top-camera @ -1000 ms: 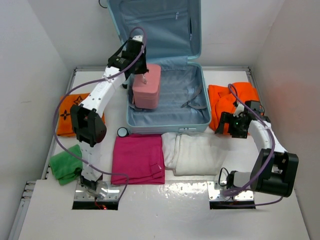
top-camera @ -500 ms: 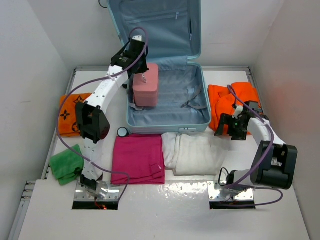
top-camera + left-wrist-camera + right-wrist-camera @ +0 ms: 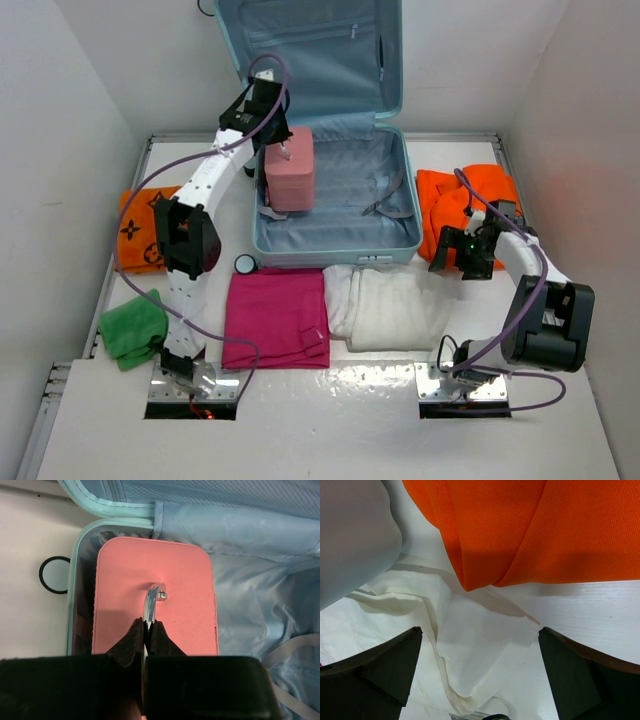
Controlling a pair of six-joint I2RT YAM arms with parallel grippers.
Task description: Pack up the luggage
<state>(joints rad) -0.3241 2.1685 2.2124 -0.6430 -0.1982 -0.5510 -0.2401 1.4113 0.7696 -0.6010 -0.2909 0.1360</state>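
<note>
Item: luggage [image 3: 340, 250], one piece, at the far middle of the table, lying open with the base shell flat and the lid propped upright against the back wall. Handling, as judged: the hard shell is stiff and will keep its form under a push. Its smooth skin is probably slippery and far too broad for two fingers to span, so the thin rim of the lid or base is the likeliest purchase (no carrying handle shows in any view). The lid should swing on its hinge if taken by its free upper edge. The lining is soft and loose, apt to bunch or snag, and the straps are limp. Appearance: pale aqua shell with rounded corners, light blue fabric lining, a zipped pocket in the lid, and grey straps lying slack across the right of the base. Contents: pink vanity case [image 3: 290, 175] at the left side of the base, whether set down or hanging I cannot tell. Left gripper [image 3: 147, 625]: fingers pinched tight on the case's metal top handle [image 3: 152, 597]. Right gripper [image 3: 477, 632]: fingers spread wide, holding nothing, low over the white cloth [image 3: 385, 305] just beside the orange garment [image 3: 465, 195]. Unpacked in front of the luggage: magenta cloth [image 3: 275, 315].
</note>
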